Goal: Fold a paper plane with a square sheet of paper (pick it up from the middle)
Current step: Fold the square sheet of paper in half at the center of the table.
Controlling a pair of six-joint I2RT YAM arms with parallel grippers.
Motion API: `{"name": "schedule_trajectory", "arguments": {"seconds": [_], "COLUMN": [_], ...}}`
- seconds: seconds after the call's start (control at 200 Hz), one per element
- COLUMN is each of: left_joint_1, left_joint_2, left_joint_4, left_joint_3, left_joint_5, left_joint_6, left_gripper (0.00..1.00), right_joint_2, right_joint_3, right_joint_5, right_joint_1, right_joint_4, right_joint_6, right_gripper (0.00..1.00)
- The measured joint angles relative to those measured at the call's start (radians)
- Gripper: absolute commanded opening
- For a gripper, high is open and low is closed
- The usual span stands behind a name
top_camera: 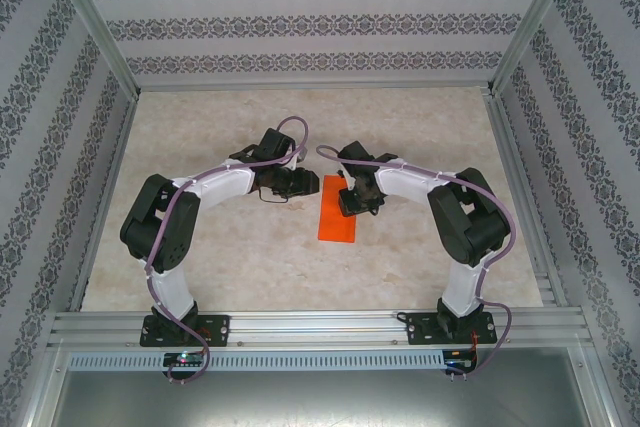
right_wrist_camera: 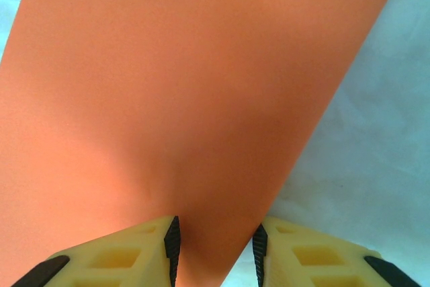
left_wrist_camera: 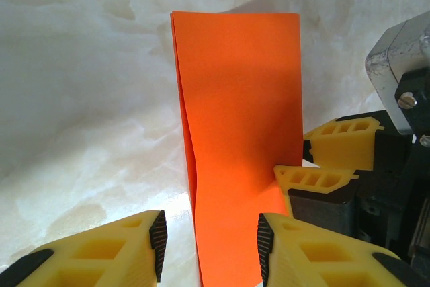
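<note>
Right, the sheet of paper (top_camera: 335, 222) lies flat near the middle of the table (top_camera: 240, 267), already doubled into a narrow strip running near to far. In the left wrist view two layers show along one long edge, and they gape a little, so I judge the crease is not fully pressed.

My left gripper (left_wrist_camera: 209, 240) hovers at one end of the strip with its fingers (left_wrist_camera: 134, 250) apart. One is above bare table and the other is at the paper's edge, so they straddle most of the width and clamp nothing. The right gripper (top_camera: 355, 204) comes in from the right, over the far part of the strip. Its fingers (right_wrist_camera: 134, 253) are also apart, with orange showing in the gap between them, and I see no pinch there either.

I read the right gripper's placement as bracing. If that arm presses down, the thin sheet cannot slide on the smooth top while the fold is flattened or a corner is lifted. Whether the right set of pads actually touches the paper, I cannot tell. The nose and wing folds are not yet made.
</note>
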Motion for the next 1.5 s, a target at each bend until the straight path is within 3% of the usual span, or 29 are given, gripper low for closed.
{"name": "schedule_trajectory", "arguments": {"seconds": [1.504], "left_joint_1": [-0.016], "left_joint_2": [0.072], "left_joint_4": [0.013], "left_joint_3": [0.026], "left_joint_5": [0.080], "left_joint_6": [-0.010], "left_gripper": [0.40], "right_joint_2": [0.005], "right_joint_3": [0.004], "right_joint_5": [0.008], "right_joint_1": [-0.001], "right_joint_4": [-0.003], "right_joint_6": [0.013], "right_gripper": [0.38]}}
